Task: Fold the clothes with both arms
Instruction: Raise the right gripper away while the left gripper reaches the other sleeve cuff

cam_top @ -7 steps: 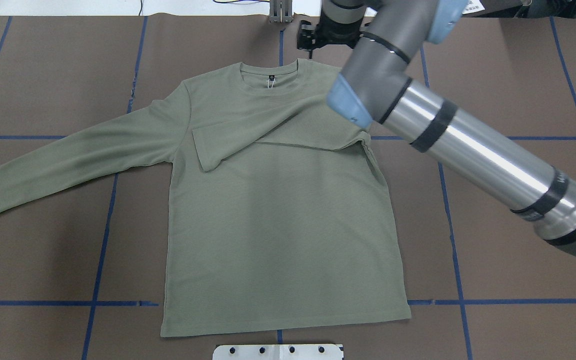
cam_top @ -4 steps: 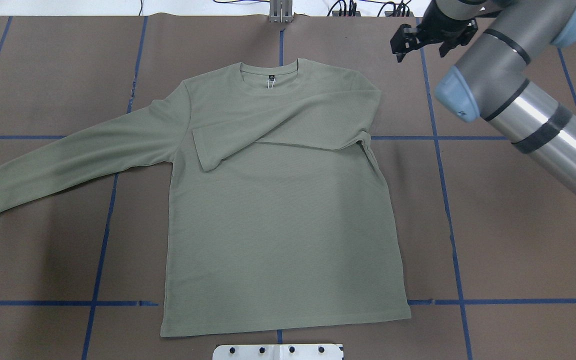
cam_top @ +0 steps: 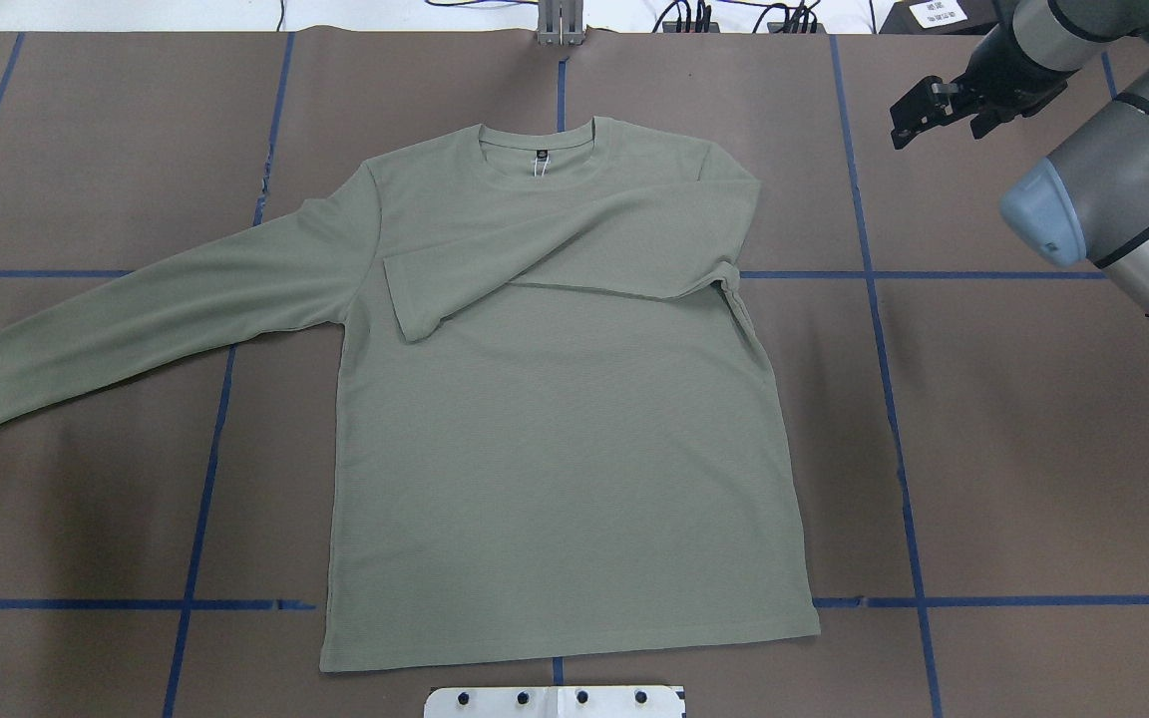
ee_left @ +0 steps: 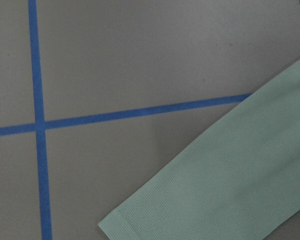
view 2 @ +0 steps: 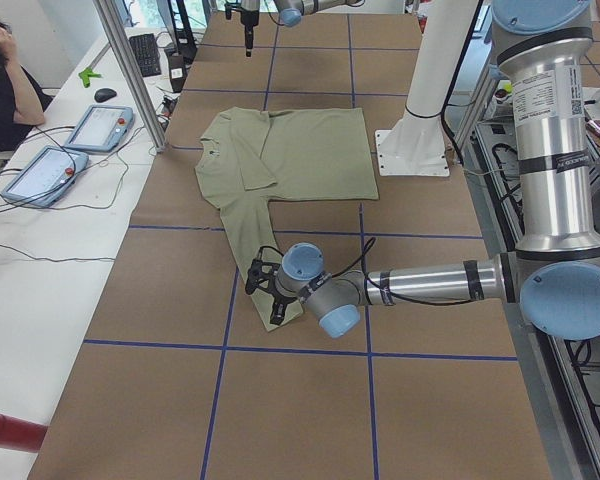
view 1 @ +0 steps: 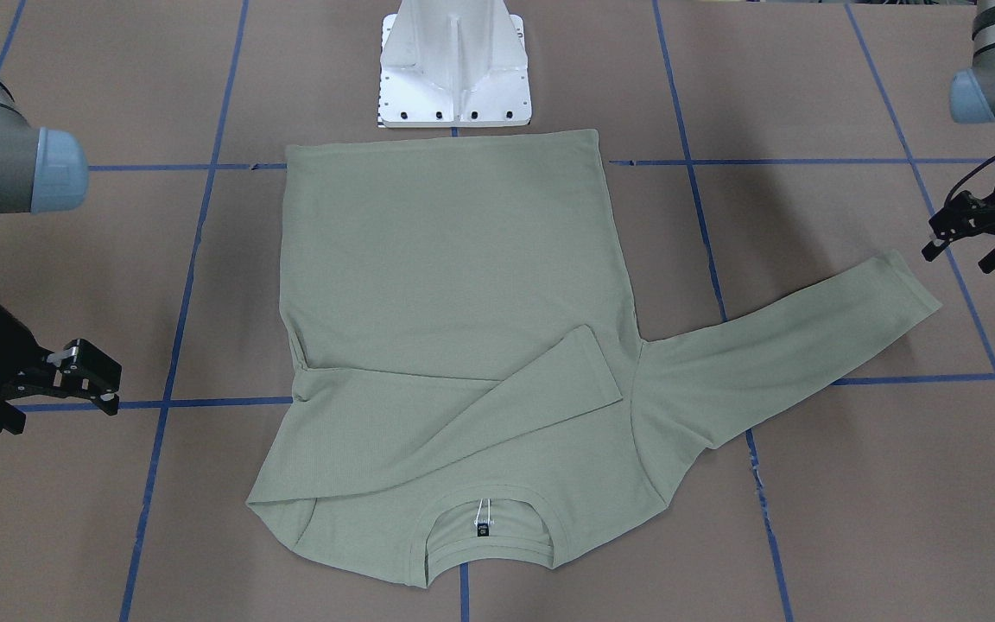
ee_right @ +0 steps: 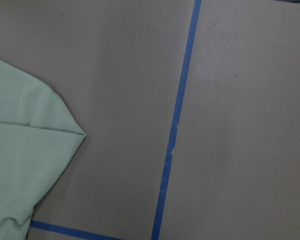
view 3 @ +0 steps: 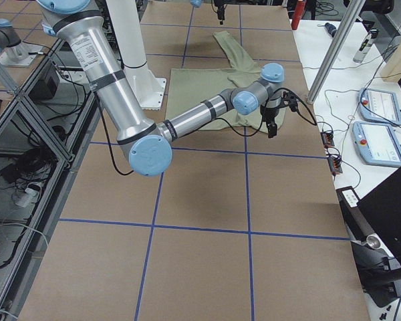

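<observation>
One shirt (cam_top: 555, 449) lies between both end effectors (view 1: 962, 255) (view 1: 104, 384).

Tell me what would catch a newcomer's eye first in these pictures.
A sage-green shirt lies flat on the brown table, one sleeve folded across its chest, the other sleeve stretched out sideways. The right arm hangs off to the folded side, and the left arm hovers near the outstretched cuff. Both are empty.

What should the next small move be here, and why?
Probably lower the left gripper onto the cuff of the spread sleeve and pinch it. The other sleeve already lies folded across the shirt, the right gripper is open and clear of it, and the left one hovers open beside that cuff.
</observation>
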### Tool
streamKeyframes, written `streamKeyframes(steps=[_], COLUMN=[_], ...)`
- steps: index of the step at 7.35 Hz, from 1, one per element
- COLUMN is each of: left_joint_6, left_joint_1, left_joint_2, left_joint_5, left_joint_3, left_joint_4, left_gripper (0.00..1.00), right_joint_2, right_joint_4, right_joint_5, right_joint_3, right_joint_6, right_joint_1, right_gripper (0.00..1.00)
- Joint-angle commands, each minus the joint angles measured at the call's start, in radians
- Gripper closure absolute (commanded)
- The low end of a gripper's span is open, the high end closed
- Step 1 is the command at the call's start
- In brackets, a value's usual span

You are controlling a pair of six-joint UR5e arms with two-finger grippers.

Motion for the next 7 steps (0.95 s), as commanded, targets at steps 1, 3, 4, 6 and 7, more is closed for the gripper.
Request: streamKeyframes(steps=[1,3,4,6,7], left_joint_6=[-0.1,-0.102,-0.102,-0.099,-0.096], left_joint_1=[0.049,0.088,0.103,0.135,0.145], left_joint_2=[0.005,0.003,-0.006,-0.01,-0.01], left_joint_5=[0.011,0.012,0.012,0.012,0.012], left_joint_3=[0.016,0.057,0.074,0.079,0.079], left_joint_4=[-0.019,-0.06,-0.064,-0.065,-0.074], left_gripper=[0.22,0.22,0.22,0.22,0.22], right_joint_2=[-0.014,-0.016,-0.017,-0.023,-0.023], right_joint_4=[0.012,0.012,0.012,0.012,0.012], right_joint_5=[0.005,0.004,0.004,0.004,0.004], right_joint_3=[0.002,0.002,0.006,0.008,0.008], right_joint_6=[0.001,0.002,0.002,0.002,0.002], right_joint_1=[0.003,0.003,0.003,0.003,0.003], right_gripper=[0.0,0.0,0.0,0.0,0.0])
